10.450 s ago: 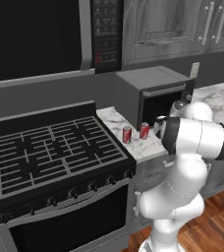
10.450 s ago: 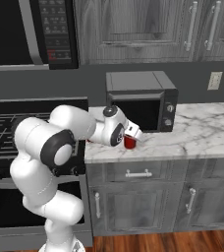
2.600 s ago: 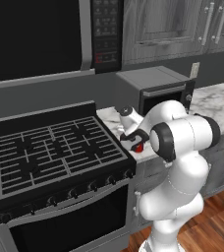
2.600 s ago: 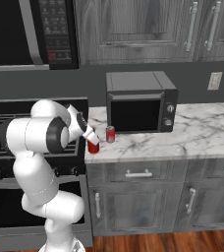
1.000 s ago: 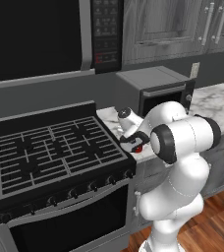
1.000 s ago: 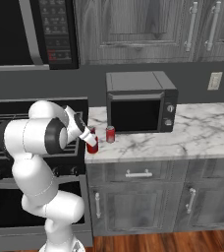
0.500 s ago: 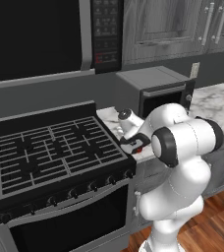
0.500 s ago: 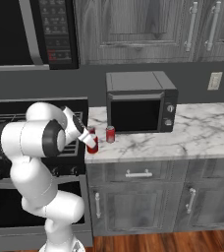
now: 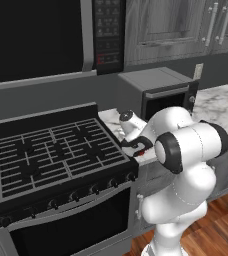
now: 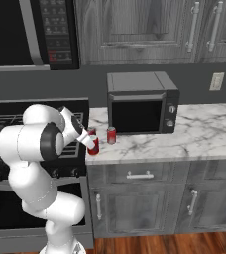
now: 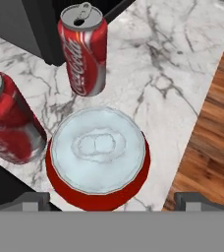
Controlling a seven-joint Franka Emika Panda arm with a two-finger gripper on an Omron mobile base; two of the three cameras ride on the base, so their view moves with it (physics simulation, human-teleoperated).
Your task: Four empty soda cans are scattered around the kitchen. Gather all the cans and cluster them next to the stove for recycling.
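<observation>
The hand view looks straight down on three cans standing upright on the marble counter (image 11: 182,78). The near can (image 11: 98,156) shows its silver top face-on, with only a thin rim of red wall around it. A second can (image 11: 84,49) stands at 12 o'clock from it, apart, its pull tab and white script plain to see. A third can (image 11: 8,123) stands at 9 o'clock, just beside the near one, partly cut by the frame edge.

The gripper (image 11: 106,199) stands wide open, its two fingertips at either side of the near can and clear of its wall; it holds nothing.

In the right base view the gripper (image 10: 87,140) hangs over the near can (image 10: 93,145) at the counter's front left corner, with another can (image 10: 111,135) at 2 o'clock from it, in front of the countertop oven (image 10: 141,101). The stove (image 10: 1,134) begins just left of the cluster. In the left base view the arm covers most of it: only a sliver of red can (image 9: 142,150) shows beside the stove (image 9: 51,155).

The near can sits close to the counter's front edge; wood floor (image 11: 212,128) shows past it at 3 o'clock. Open marble stretches right of the cluster.
</observation>
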